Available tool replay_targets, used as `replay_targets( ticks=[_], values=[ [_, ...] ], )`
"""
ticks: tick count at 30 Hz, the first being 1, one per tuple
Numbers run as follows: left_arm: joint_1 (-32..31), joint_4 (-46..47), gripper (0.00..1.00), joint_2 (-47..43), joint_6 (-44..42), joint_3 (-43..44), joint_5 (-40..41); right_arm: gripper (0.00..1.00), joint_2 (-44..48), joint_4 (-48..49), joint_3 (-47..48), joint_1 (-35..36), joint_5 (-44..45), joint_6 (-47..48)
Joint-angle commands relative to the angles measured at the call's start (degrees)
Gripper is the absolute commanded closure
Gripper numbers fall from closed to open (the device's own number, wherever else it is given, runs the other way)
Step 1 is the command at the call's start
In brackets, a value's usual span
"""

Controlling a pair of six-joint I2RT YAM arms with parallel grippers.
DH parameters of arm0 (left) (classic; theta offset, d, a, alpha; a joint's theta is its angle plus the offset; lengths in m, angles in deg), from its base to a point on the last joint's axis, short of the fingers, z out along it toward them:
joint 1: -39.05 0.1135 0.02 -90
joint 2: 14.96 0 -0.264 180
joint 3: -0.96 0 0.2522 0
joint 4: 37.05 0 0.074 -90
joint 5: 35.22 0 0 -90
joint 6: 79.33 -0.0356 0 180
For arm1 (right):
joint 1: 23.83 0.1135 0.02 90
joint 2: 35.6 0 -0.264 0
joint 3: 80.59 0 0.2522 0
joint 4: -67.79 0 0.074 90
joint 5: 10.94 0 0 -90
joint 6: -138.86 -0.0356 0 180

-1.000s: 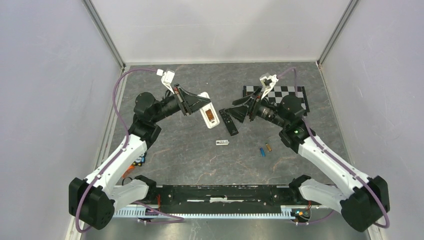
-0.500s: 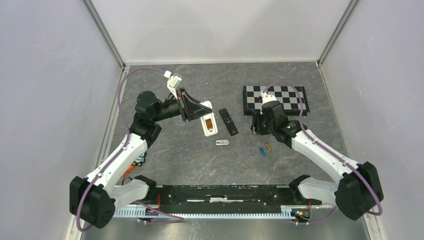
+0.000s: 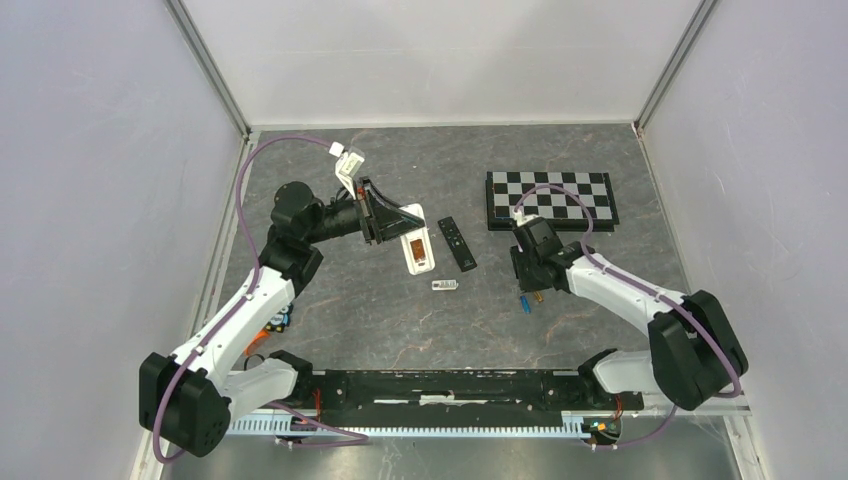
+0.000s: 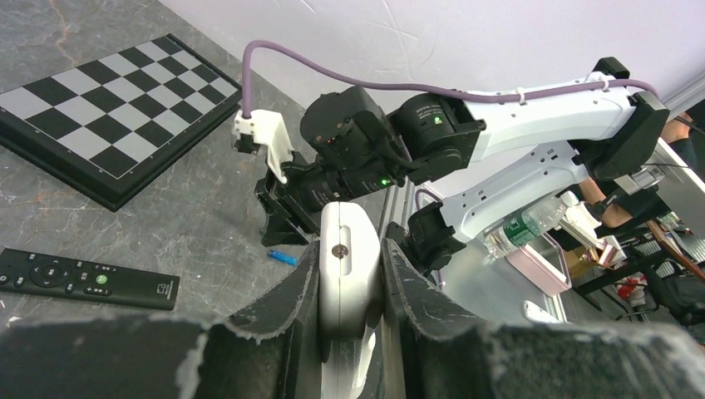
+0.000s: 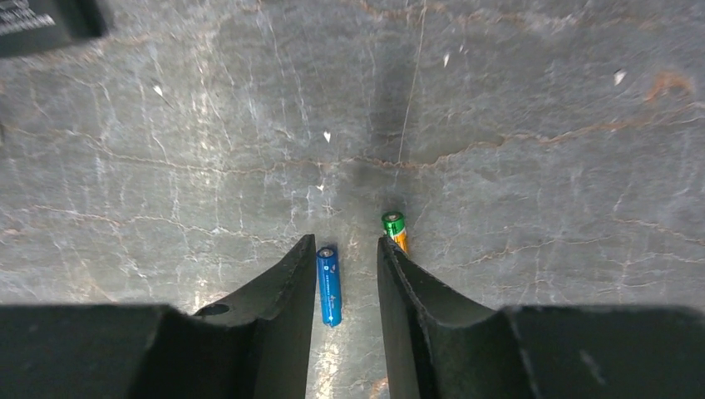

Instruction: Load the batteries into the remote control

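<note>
**Table** (image 3: 380, 330), dark marbled top.

1. **Left gripper** (image 3: 392, 218): jaws clamped on the sides of the white remote control (image 3: 416, 241), which it holds above the table's left-middle part. The battery bay faces up with no battery in it. In the left wrist view the fingers (image 4: 287, 291) press both flanks of the white body.
2. **Right gripper** (image 5: 346, 243): lowered to the table right of the middle. The jaws are partly open and straddle the blue battery (image 5: 328, 285), with a gap on one side and nothing gripped.
3. **Gold battery** (image 5: 396, 230), green-capped: lies on the table just outside the right-hand finger.
4. **Black remote** (image 3: 457, 243): flat near the table's middle, beside the white one.
5. **Small white-labelled piece** (image 3: 445, 285): lies nearer the near edge than the black remote.
6. **Chessboard** (image 3: 550, 198): flat toward the far right corner.
</note>
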Motion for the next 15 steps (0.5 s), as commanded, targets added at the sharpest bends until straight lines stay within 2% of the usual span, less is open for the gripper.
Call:
replay_targets(
  ticks=[1,6,15],
  values=[
    [0.2,-0.3,0.98,-1.3,-3.0,1.7,0.2,0.64,-1.6,0.3,-1.1,-0.1,-1.9,0.5],
    [0.2,-1.1,0.98,-1.4,-3.8,1.6,1.0,0.68,-3.9,0.4,-1.7,-0.1,-5.2,1.1],
    [0.2,-2.5,0.98,-1.1,-5.1,1.9,1.8,0.76,-5.1,-0.9,-2.4,-0.1,-5.3,1.7]
  ],
)
